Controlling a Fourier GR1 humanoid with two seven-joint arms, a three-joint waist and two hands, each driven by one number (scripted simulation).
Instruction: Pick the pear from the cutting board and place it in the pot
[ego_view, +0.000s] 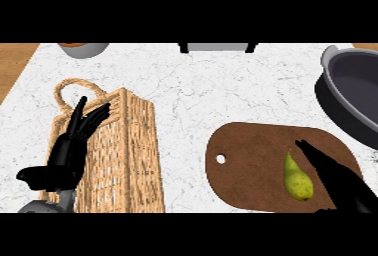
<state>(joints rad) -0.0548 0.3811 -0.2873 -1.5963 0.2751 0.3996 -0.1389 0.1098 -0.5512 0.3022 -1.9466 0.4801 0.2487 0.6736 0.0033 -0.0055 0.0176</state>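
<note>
Two black hands come up from the lower edge over a white marbled counter. At the left of the frame the left hand shows with its fingers straight and slightly spread, pointing up, thumb stuck out to the left; it lies over a woven wicker basket with a looped handle at its top. The basket fills much of the left side and stands well apart from the cutting board.

At the lower right sits the brown cutting board, rounded at the corners, with a small white hole near its left edge. The pear lies on the right half of the board: yellow-green, slim at the top and swelling toward the bottom, its narrow end pointing up the frame, faintly speckled. The right hand lies just to the right of the pear, fingers straight and held together, pointing to the upper left; it closes on nothing, and whether it touches the fruit cannot be told.

At the right edge, above the board, is the dark grey pot, partly cut off, with a pale handle at its upper left rim. Nothing stands between board and pot.

Along the top edge are a light bowl at upper left and a grey object with dark ends at centre. No writing or labels can be read.
</note>
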